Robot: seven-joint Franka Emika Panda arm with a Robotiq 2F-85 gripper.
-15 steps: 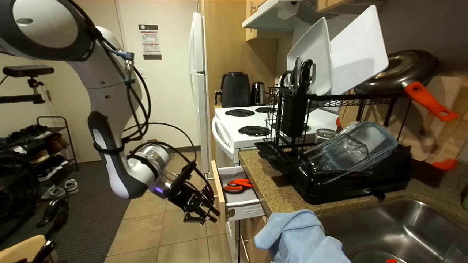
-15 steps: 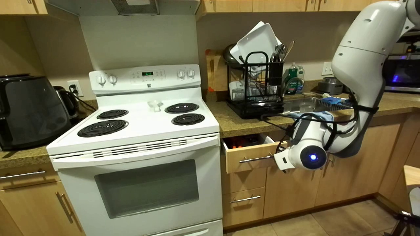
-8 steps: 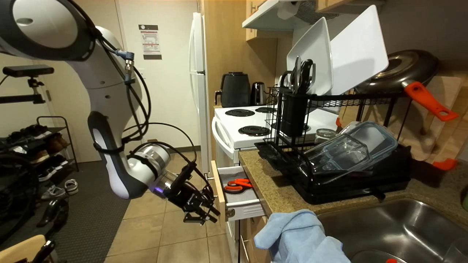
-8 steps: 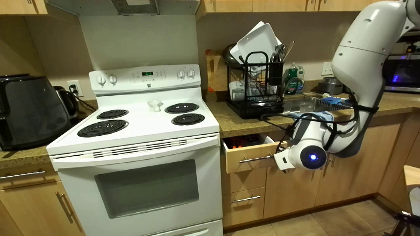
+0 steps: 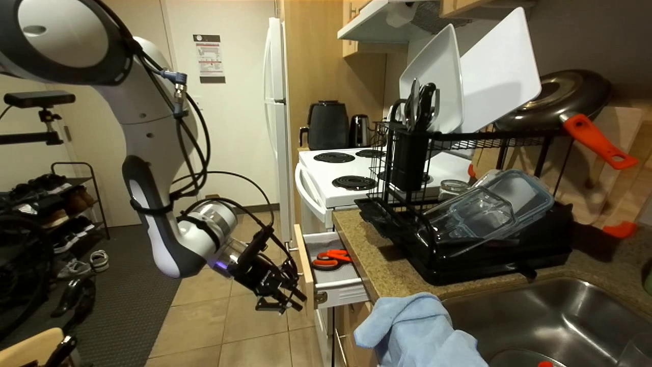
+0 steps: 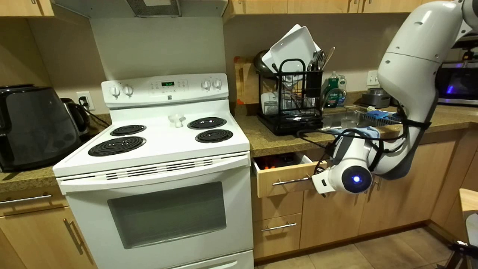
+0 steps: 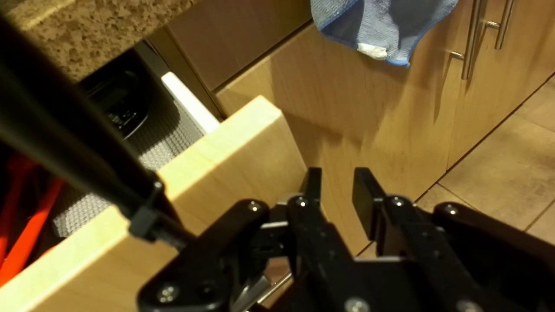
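My gripper [image 7: 338, 186] holds nothing: its 2 fingers stand a narrow gap apart, tips just beside the front of the drawer [image 7: 234, 173]. Whether the nearer finger touches that wood I cannot tell. The drawer juts from below the counter [image 5: 374, 255], beside the stove [image 6: 168, 149].

Contact worries me most. A sideways push from me could bump the drawer's front and drive it in or skew it, because I see so little space at its edge. If I came down over its front with my fingers this close together, a tip could strike wood, as my gap looks tight for that panel. A dark bar [image 7: 82, 130], perhaps cable, crosses blurred in front of the drawer in the wrist view and might catch its handle [image 6: 292, 181]. A hard jolt could send loose contents sliding.

Inside the drawer lie red-handled scissors [image 5: 342, 253] and, toward its back, a black thing [image 7: 123, 104] with pale print that I cannot name. Above the drawer, on the counter, the rack [image 5: 448, 275] bears 2 white plates [image 5: 433, 86], a pan [image 5: 565, 97], clear boxes [image 5: 514, 204] and a cup [image 5: 407, 163] of cutlery [image 5: 425, 107]. The sink [image 5: 575, 300] lies on the drawer's far side from the stove, and a towel [image 5: 417, 331] hangs on that same side.
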